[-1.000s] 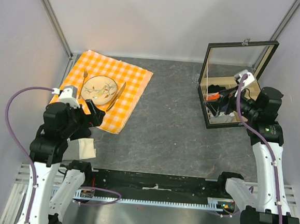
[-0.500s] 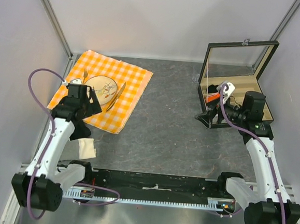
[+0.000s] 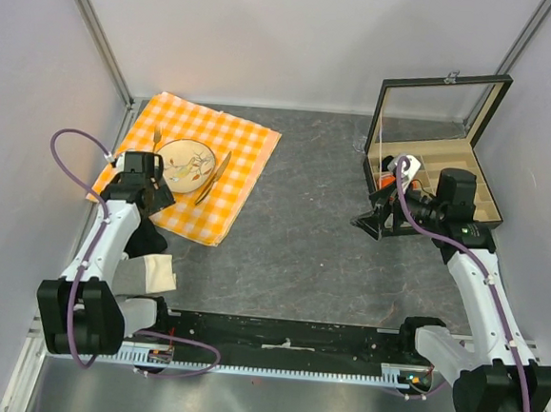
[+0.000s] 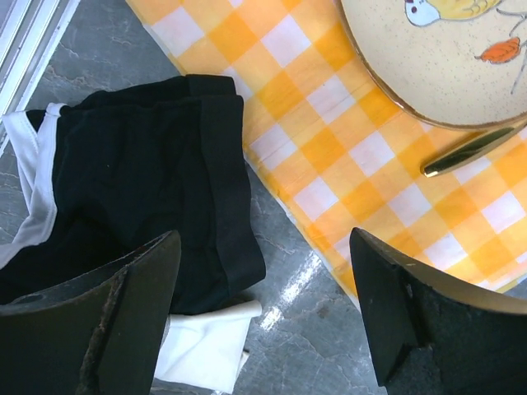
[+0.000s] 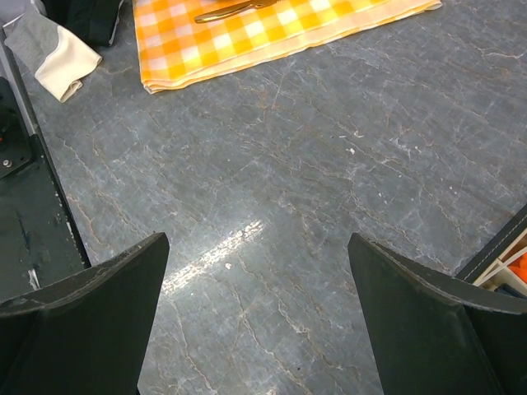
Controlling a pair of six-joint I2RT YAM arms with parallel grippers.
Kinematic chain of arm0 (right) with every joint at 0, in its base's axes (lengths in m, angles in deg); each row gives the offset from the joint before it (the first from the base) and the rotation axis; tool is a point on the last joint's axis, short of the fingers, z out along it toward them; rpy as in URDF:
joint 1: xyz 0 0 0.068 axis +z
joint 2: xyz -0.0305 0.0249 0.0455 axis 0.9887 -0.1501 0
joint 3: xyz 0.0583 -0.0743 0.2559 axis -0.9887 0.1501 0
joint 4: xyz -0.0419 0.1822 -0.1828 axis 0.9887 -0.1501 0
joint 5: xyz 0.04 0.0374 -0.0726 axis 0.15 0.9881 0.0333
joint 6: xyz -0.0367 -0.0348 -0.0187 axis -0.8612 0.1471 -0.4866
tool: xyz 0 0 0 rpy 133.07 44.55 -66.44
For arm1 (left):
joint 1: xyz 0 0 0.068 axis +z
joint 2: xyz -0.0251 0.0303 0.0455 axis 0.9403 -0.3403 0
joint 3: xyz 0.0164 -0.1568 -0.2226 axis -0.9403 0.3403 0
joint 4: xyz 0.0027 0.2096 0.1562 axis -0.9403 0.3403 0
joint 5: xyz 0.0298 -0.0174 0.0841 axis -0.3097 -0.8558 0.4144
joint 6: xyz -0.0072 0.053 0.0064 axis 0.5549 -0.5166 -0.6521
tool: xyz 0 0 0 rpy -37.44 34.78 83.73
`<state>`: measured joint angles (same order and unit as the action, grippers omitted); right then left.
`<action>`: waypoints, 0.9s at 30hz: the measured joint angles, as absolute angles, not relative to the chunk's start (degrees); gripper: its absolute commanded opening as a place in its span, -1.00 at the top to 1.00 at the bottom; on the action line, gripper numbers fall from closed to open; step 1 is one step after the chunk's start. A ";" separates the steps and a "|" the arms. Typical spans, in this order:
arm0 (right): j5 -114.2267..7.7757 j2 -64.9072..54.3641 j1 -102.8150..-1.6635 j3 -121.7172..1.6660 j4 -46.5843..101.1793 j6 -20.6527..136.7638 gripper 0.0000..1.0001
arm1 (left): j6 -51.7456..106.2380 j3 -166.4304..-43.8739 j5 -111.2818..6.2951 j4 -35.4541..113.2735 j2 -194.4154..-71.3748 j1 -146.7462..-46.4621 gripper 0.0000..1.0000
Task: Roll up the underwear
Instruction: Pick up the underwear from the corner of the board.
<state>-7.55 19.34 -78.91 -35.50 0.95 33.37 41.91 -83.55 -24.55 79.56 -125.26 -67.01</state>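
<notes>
The underwear (image 4: 140, 181) lies loosely bunched and flat on the grey worktop (image 3: 303, 218) at the near left. It is black fabric with its white waistband turned to the outer side, and one far corner just meets the near edge of an orange checked cloth (image 4: 329, 148). In the overhead view it shows as a dark heap (image 3: 144, 241) beside the left arm, with a pale folded cloth (image 3: 156, 273) just nearer; the wrist view shows that pale piece (image 4: 206, 354) tucked partly under the black fabric. The left claw (image 4: 262, 247) is spread wide with nothing between its fingers. One finger stands in front of the underwear and the other over the edge of the checked cloth; whether either touches, I cannot tell. On the checked cloth sit a cream plate (image 4: 436, 66) painted with a bird and a leaf, and a gold knife (image 4: 469, 152) beside it; from above, a fork (image 3: 156, 144) lies on the plate's other side. Well apart, at the right, the right claw (image 5: 257, 243) is also wide and holds nothing, hanging over bare worktop. It is just in front of an open black box (image 3: 432, 161) whose lid stands up, with an orange thing (image 3: 385, 179) in its near left compartment.
</notes>
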 measured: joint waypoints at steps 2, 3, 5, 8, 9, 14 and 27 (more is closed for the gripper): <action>-7.55 19.17 -78.84 -35.50 0.95 33.39 -0.96 | 41.88 -83.24 -24.48 78.79 -125.39 -66.09 -0.74; -7.55 19.10 -78.82 -35.50 0.93 33.37 -0.96 | 41.88 -83.20 -24.40 78.38 -125.78 -65.44 -0.72; -7.57 19.06 -78.82 -35.50 0.91 33.37 -0.96 | 41.91 -83.20 -24.27 77.35 -127.09 -64.21 -0.67; -7.63 19.06 -78.82 -35.50 0.87 33.31 -0.96 | 41.88 -83.18 -24.18 76.17 -130.61 -62.60 -0.60; -7.68 19.06 -78.82 -35.50 0.80 33.26 -0.96 | 41.88 -83.09 -24.16 75.84 -131.70 -62.33 -0.58; -7.72 19.01 -78.67 -35.50 0.78 32.98 -0.96 | 41.93 -82.81 -23.85 74.77 -136.36 -61.64 -0.07; -7.81 18.95 -78.51 -35.50 -0.07 32.54 -0.96 | 42.19 -82.72 -22.45 75.14 -131.99 -60.19 0.97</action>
<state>-7.81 18.95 -78.51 -35.50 -0.07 32.54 42.19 -82.72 -22.45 75.14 -131.99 -60.19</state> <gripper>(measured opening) 0.982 0.023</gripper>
